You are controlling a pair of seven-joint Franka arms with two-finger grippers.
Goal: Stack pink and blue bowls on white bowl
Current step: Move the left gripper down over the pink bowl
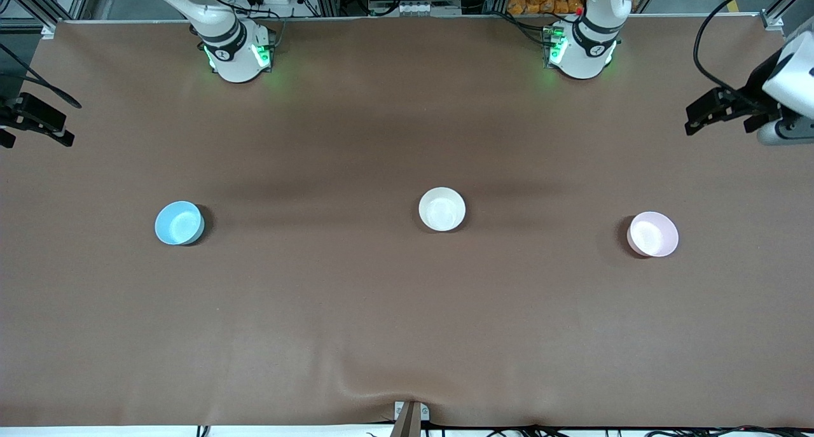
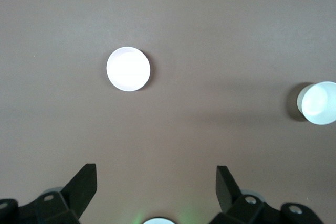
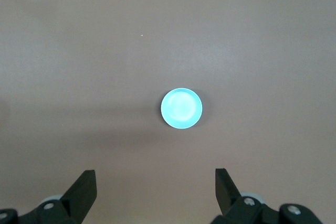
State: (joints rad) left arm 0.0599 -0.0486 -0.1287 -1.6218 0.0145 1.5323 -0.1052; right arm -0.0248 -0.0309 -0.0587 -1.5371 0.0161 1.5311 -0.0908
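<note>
Nothing stacked yet. The right gripper (image 3: 155, 190), jaws wide and empty, hangs high with the blue bowl (image 3: 181, 108) just ahead of its fingertips. The left gripper (image 2: 156, 190), likewise spread and empty, has the pink bowl (image 2: 127, 69) ahead. The white bowl (image 1: 442, 208) sits between them on the table (image 1: 407, 335).

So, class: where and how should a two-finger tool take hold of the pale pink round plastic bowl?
Grip the pale pink round plastic bowl by its rim, coming straight down from above, one finger inside and one outside the wall. It sits upright and open-topped on the brown table, probably too wide to span, with nothing beside it.
</note>
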